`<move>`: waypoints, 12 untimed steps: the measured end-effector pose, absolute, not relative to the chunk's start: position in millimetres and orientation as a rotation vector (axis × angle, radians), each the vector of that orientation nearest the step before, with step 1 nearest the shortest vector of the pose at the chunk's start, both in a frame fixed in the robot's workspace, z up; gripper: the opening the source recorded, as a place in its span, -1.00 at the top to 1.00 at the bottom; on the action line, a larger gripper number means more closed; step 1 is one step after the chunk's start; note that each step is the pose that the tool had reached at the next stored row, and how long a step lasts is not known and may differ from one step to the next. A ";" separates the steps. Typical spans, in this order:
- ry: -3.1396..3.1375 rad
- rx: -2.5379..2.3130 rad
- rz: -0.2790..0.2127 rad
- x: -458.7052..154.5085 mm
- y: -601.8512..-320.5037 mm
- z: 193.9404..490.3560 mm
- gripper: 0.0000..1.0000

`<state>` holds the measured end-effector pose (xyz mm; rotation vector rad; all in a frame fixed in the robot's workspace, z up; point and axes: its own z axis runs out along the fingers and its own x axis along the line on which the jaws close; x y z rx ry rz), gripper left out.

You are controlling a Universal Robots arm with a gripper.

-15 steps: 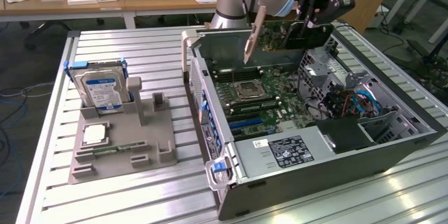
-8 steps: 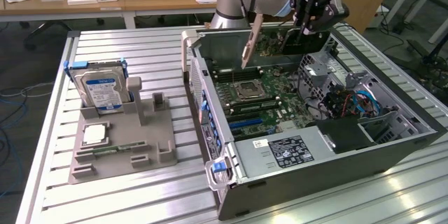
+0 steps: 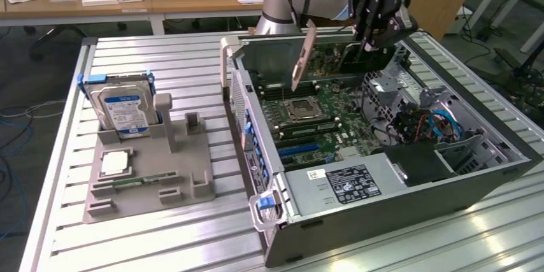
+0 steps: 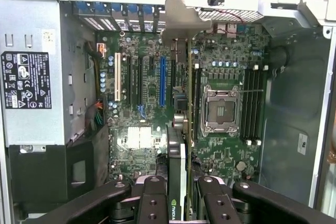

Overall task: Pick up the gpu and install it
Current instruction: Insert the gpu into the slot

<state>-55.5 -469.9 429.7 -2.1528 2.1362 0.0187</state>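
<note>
Above the motherboard, clear of its slots, I am holding the gpu. My jaws are standing partly closed, pinching the card by its two faces at the end nearest me. The card is reaching straight out from between them. Its long axis is running along the motherboard's expansion slots, and its metal bracket is leading toward the board's rear edge. Looking down, I am seeing the card edge-on, lining up between the motherboard's blue slot and its CPU socket. It is showing as a slim dark card with a black heatsink on one face and a green logo close to my jaws. The open computer case is walling the motherboard in. Well apart from the motherboard, a hard drive is standing on the desk.
</note>
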 end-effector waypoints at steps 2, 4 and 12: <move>2.136 -2.154 0.019 -55.4 -469.9 427.8 0.47; 2.135 -2.154 0.019 -55.4 -469.9 427.8 0.47; 2.135 -2.154 0.019 -51.9 -469.9 425.1 0.47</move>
